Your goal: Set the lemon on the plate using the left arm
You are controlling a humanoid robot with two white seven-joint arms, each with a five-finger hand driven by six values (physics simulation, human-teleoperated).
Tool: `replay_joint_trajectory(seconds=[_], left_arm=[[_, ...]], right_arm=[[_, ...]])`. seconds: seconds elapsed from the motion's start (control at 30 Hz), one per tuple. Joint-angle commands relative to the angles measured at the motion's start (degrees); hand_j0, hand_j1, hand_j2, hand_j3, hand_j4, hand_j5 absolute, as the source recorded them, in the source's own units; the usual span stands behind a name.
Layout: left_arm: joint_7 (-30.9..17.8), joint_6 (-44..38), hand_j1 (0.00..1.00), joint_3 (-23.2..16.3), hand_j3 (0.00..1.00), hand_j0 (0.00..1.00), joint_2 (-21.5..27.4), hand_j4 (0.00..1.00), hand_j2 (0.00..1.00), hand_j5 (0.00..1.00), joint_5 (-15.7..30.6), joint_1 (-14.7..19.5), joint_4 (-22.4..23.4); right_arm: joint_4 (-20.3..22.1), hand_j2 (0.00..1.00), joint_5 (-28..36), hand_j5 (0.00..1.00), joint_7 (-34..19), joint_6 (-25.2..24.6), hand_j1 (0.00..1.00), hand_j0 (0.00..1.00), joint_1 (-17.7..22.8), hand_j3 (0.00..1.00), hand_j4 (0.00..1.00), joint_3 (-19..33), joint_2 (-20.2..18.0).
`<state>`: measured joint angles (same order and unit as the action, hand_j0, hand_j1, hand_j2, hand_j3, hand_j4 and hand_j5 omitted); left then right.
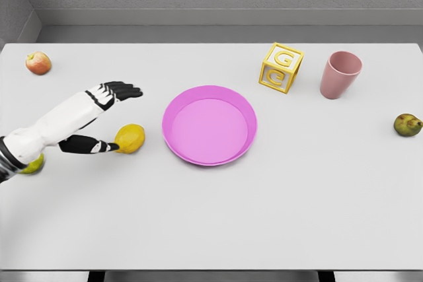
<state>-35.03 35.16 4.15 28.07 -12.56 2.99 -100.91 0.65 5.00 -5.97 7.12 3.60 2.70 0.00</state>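
Left of the plate (209,125), left hand (106,120) spread around the lemon (130,139), thumb touching, not clenched

Lemon (131,138): yellow, oval, lying on its side on the white surface (218,222), left of center, just beside the plate's left rim but apart from it. One dark thumb tip touches its left end. Plate (209,152): round, bright pink-magenta, shallow with a raised rim, sitting flat and upright near the middle of the surface, nothing inside it. The lemon is outside the plate.
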Motion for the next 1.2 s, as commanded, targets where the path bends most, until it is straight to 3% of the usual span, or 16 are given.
replay_joint_trajectory(seconds=[0.0,0.33,0.47,0.63,0.7,0.77,0.93,1.0,1.17], left_arm=[[0.0,-0.2,0.97,0.2,0.97,0.97,1.1,0.97,0.97,0.97,0.4,0.0,-0.1],[0.0,-0.2,0.96,1.5,0.96,0.96,-2.4,0.96,0.96,0.96,0.4,-2.0,-0.1],[0.0,-0.2,0.96,3.1,0.96,0.96,-0.7,0.96,0.96,0.96,0.4,-2.7,-0.1],[0.0,-0.2,0.96,2.3,0.96,0.96,1.4,0.96,0.96,0.96,0.4,-2.6,-0.1],[0.0,-0.2,1.0,1.5,1.0,1.0,4.5,1.0,1.0,1.0,0.4,-2.4,-0.1],[0.0,-0.2,1.0,1.6,1.0,1.0,12.3,1.0,1.0,1.0,0.5,-1.9,0.0],[0.0,-0.2,1.0,1.4,1.0,1.0,22.0,1.0,1.0,1.0,0.4,2.9,0.1],[0.0,-0.2,1.0,1.0,1.0,1.0,22.0,1.0,1.0,1.0,0.4,4.7,0.1],[0.0,-0.2,1.0,-12.9,1.0,1.0,21.8,1.0,1.0,1.0,0.3,15.1,-0.1]], right_arm=[[0.0,1.0,0.0,1.0,0.0,0.0,1.0,1.0,0.0,1.0,1.0,-0.1,0.0],[0.0,1.0,0.0,1.0,0.0,0.0,1.0,1.0,0.0,1.0,1.0,-0.1,0.0],[0.0,1.0,0.0,1.0,0.0,0.0,1.0,1.0,0.0,1.0,1.0,0.0,0.0],[0.0,1.0,0.0,1.0,0.0,0.0,1.0,1.0,0.0,1.0,1.0,-0.1,0.0],[0.0,1.0,0.0,1.0,0.0,0.0,1.0,1.0,0.0,1.0,1.0,0.0,0.0],[0.0,1.0,0.0,1.0,0.0,0.0,1.0,1.0,0.0,1.0,1.0,0.0,0.0],[0.0,1.0,0.0,1.0,0.0,0.0,1.0,1.0,0.0,1.0,1.0,-0.1,0.0],[0.0,1.0,0.0,1.0,0.0,0.0,1.0,1.0,0.0,1.0,1.0,0.0,0.0],[0.1,1.0,0.0,1.0,0.0,0.0,1.0,1.0,0.0,1.0,1.0,-0.1,0.0]])
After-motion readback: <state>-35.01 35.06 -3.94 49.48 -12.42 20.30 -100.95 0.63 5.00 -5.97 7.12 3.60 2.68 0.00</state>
